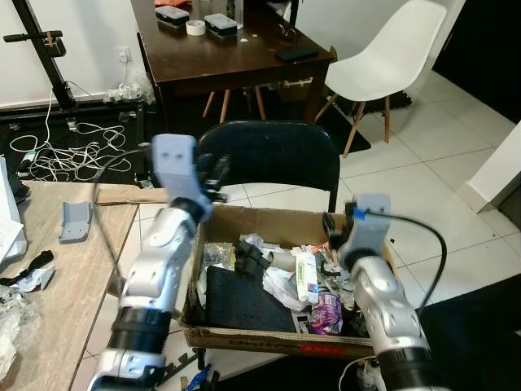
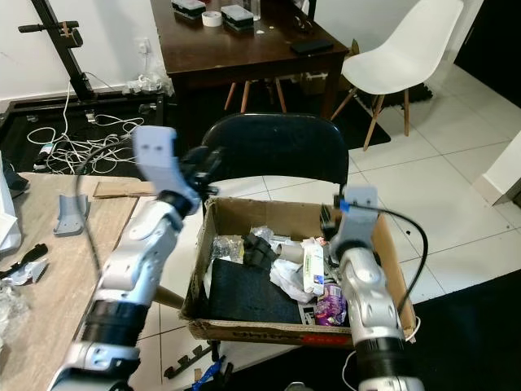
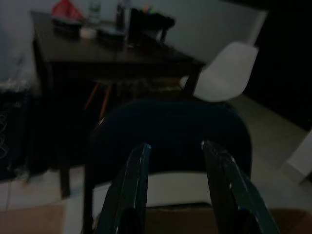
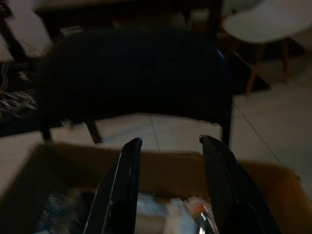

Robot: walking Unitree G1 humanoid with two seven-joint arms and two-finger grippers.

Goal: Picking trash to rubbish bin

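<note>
The right gripper (image 4: pixel 170 146), jaws apart and empty, hangs over a cardboard box (image 4: pixel 161 165) of trash (image 4: pixel 161 214), facing a black chair (image 4: pixel 131 73).

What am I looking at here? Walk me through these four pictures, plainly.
A humanoid robot with two silver arms stands over a cardboard box full of trash. The two bright pictures come from the eyes in its head, looking down. The two dark ones come from cameras on its wrists, looking along each gripper's black fingers. The left gripper is raised toward the black chair; the right gripper hangs over the box. Both are open and hold nothing. Behind stand a dark table and a white chair.
</note>
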